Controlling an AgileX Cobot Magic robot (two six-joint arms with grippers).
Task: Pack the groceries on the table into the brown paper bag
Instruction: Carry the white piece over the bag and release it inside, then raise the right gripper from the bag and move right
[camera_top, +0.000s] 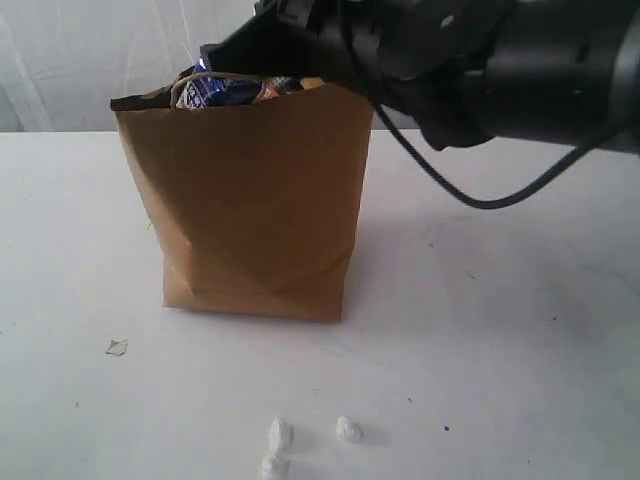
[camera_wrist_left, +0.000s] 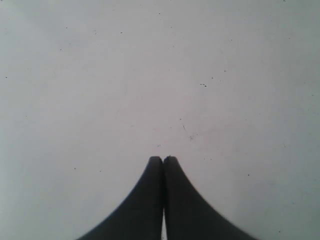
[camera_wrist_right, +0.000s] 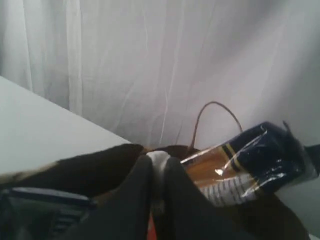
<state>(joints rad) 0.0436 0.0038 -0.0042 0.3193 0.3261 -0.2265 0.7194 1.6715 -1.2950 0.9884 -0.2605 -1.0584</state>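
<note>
The paper bag (camera_top: 255, 200) stands upright in the middle of the bench (camera_top: 500, 330), with the spaghetti packet (camera_top: 225, 90) poking out above its ragged rim. The right hand (camera_wrist_right: 159, 161) hangs over the bag's mouth, its fingers close together with something small and pale in the gap; I cannot tell whether that is gripped. The left hand (camera_wrist_left: 163, 160) is pressed together and holds nothing, over bare bench. The packet looks light, its film slick and crinkly and its contents brittle, so it is probably best taken across its flat sides, not by an end. The bag is thin, soft paper that would likely buckle or tip under a sideways push. Its rim and the right hand crowd the opening. There is open bench on both sides, with only a few white scraps (camera_top: 348, 430) near the front.
</note>
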